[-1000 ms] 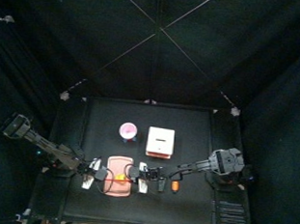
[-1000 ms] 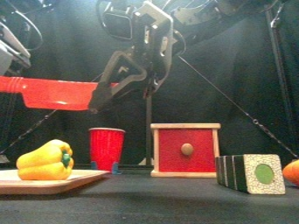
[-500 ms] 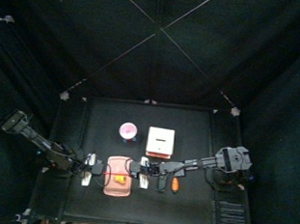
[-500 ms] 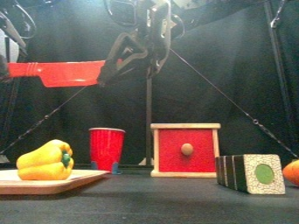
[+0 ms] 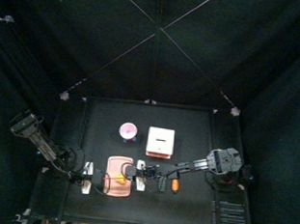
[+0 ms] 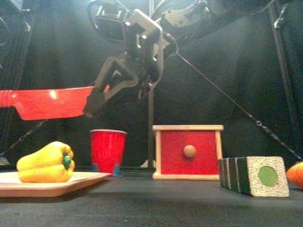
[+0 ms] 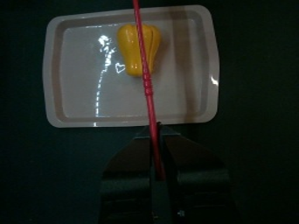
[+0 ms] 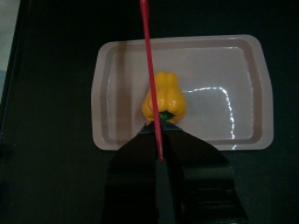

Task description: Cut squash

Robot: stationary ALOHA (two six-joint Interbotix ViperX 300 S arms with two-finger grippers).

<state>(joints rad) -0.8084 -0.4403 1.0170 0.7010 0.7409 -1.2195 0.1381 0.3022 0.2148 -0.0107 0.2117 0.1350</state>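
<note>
The yellow squash (image 8: pixel 165 96) lies on a pink tray (image 8: pixel 117 105) at the counter's (image 5: pixel 191 126) front left. Right tool (image 8: pixel 160 157) is closed tight on a red knife (image 6: pixel 48 102), blade held above squash. Left tool (image 7: pixel 153 162): red knife handle between jaws, grip hard to tell.

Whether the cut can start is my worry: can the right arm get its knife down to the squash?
Probably yes. The right gripper holds the knife right above the squash, which lies bare on the tray. Nothing shows between blade and squash.
</note>
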